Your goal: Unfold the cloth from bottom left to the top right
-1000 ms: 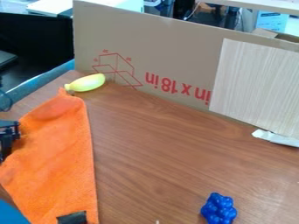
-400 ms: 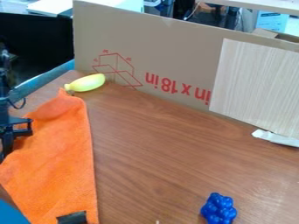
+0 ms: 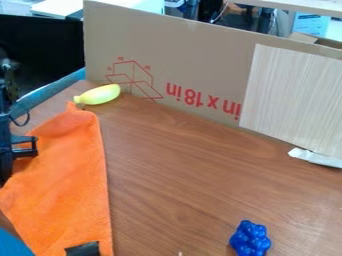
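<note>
The black gripper (image 3: pixel 8 167) hangs at the left edge of the camera view, over the left side of the orange cloth; how its fingers stand cannot be made out. The orange cloth (image 3: pixel 70 185) lies on the left part of the table as a long, folded shape. It narrows to a corner near the yellow toy at the top and broadens toward the bottom edge, where a dark patch sits on it. Part of its left border is hidden behind the gripper.
A yellow toy (image 3: pixel 99 94) lies just beyond the cloth's top corner. The blue toy grapes (image 3: pixel 250 239) sit at the lower right of the wooden table (image 3: pixel 180 170). A cardboard panel (image 3: pixel 194 60) stands along the back, and a blue object (image 3: pixel 12 245) occupies the lower left corner.
Compared with a second ago, the arm and gripper have come further into view from the left edge, with little difference in the last moment. The cloth looks the same.
</note>
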`<state>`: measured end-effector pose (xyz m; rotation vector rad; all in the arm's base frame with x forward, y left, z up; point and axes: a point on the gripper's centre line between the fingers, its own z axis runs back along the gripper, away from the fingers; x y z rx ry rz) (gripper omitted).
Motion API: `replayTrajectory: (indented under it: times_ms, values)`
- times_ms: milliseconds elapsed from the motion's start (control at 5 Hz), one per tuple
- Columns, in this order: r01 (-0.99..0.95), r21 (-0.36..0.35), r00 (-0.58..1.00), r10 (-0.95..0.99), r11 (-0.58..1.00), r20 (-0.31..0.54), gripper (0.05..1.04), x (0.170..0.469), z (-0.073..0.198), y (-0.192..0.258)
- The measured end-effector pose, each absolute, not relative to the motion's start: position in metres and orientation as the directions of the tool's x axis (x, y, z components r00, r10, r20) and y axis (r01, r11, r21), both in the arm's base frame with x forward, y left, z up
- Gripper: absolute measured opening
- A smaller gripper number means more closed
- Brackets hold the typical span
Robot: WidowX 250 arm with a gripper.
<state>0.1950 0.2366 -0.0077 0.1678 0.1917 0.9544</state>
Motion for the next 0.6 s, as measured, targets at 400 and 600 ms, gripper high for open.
replayTrajectory:
  times_ms: [400, 600]
  values:
    - [-0.777, 0.212, 0.591, 0.803, 0.592, -0.077, 0.051, 0.203, 0.056, 0.222]
    - [-0.772, 0.23, 0.592, 0.802, 0.593, -0.081, 0.051, 0.221, 0.079, 0.21]
